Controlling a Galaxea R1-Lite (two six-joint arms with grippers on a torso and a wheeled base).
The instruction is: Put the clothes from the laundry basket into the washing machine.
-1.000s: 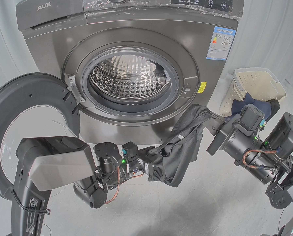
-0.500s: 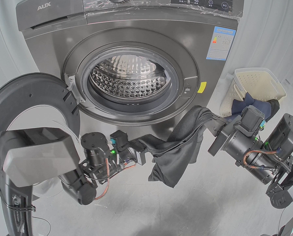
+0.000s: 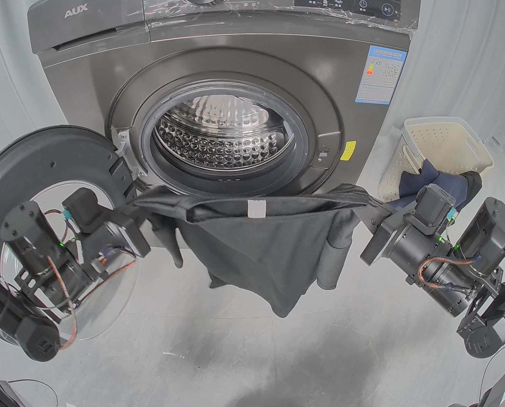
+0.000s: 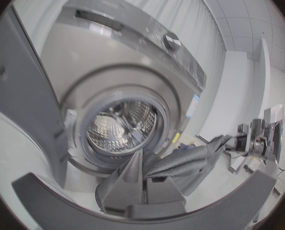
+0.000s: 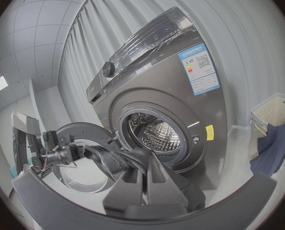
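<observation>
Left pincer (image 3: 132,210) is clamping tight on one end of the black garment (image 3: 252,238). Right pincer (image 3: 372,206) is gripping the other end, closed on cloth. The garment is hanging spread between them, just in front of and below the washing machine (image 3: 224,57) opening, sagging toward the floor. Door (image 3: 43,159) is standing open and the drum (image 3: 224,134) is looking empty. The laundry basket (image 3: 442,137) is holding more blue clothes (image 3: 433,179). Step: loading this garment. Next is probably lifting both ends over the rim and pushing in before releasing.
</observation>
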